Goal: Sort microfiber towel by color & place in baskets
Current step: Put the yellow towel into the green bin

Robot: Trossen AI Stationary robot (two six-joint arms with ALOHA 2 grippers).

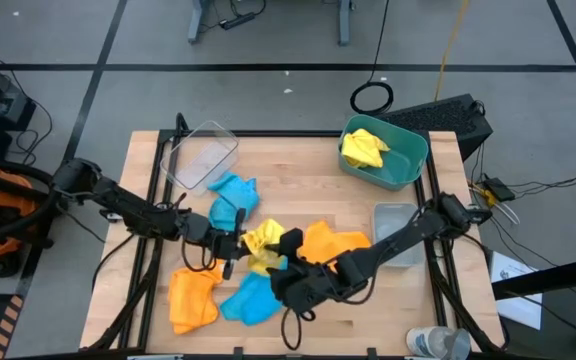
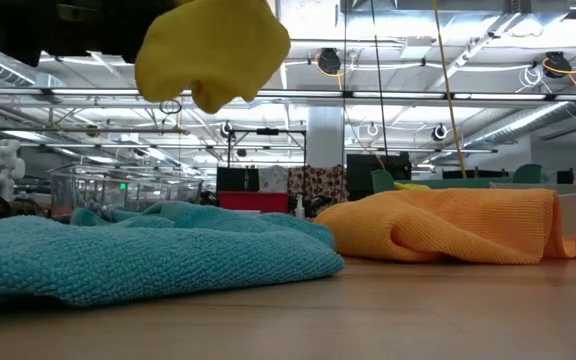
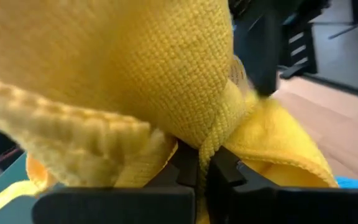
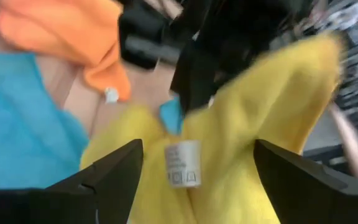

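- Here the left gripper [image 1: 236, 243] sits mid-table, its fingers [image 3: 185, 168] clamped on a yellow towel [image 1: 262, 240] that hangs clear of the wood in the low view.
- The right gripper [image 1: 286, 272] is just beside that towel, jaws spread and holding nothing.
- A second yellow towel [image 1: 364, 149] lies in the teal bin [image 1: 411, 163].
- Two blue towels [image 1: 234, 198] [image 1: 249, 299] and two orange towels [image 1: 193, 299] [image 1: 331, 243] lie on the table [image 1: 298, 175].
- The clear bin [image 1: 203, 153] and the grey bin [image 1: 396, 228] hold no towels.
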